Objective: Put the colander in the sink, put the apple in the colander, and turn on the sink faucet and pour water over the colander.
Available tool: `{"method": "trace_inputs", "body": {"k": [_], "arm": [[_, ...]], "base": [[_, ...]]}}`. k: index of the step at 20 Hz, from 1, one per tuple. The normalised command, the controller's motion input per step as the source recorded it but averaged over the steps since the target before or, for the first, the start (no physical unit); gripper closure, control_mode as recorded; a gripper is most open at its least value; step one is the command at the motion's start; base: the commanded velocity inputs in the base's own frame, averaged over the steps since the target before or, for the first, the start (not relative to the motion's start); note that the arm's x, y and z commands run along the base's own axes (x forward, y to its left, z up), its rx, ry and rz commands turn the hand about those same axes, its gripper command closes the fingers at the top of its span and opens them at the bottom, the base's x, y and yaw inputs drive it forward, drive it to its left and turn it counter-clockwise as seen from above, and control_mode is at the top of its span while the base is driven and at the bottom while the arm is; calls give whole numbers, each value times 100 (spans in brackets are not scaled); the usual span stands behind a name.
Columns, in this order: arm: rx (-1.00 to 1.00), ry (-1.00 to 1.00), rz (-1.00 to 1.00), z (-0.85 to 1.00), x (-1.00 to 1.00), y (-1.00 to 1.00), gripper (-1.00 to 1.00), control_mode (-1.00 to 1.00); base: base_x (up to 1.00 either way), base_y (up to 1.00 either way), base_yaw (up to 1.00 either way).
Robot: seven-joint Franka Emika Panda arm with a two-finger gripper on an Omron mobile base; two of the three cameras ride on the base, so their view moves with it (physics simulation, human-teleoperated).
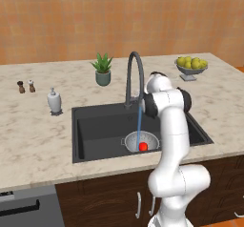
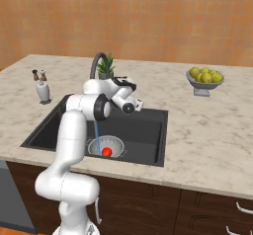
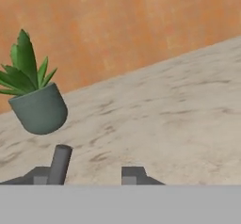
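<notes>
Colander point(image 1: 141, 141) sits in the sink point(image 1: 95, 126) near the front wall, red apple point(image 1: 143, 147) inside, water from the faucet point(image 1: 135, 77) streaming onto it, while the gripper point(image 2: 132, 104), jaws partly open and empty, hovers above and behind it beside the faucet base.

A small green spiky plant in a round grey-green pot point(image 1: 102, 70) stood on the beige marbled stone counter point(image 1: 33, 135). A white soap dispenser point(image 1: 54, 100) sat near two small brown-and-white shakers point(image 1: 26, 86). A footed grey bowl of yellow-green fruit point(image 1: 191, 66) stood well apart, before the orange wall point(image 1: 71, 16).
</notes>
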Motion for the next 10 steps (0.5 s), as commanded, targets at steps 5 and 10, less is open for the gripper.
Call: {"method": "trace_inputs", "body": {"k": [5,10], "arm": [[10,11,-2,0,0,-100,100,-100],[17,10,0,1,-3,-100,100,-100]], "base": [[0,0,0],[0,0,0]]}}
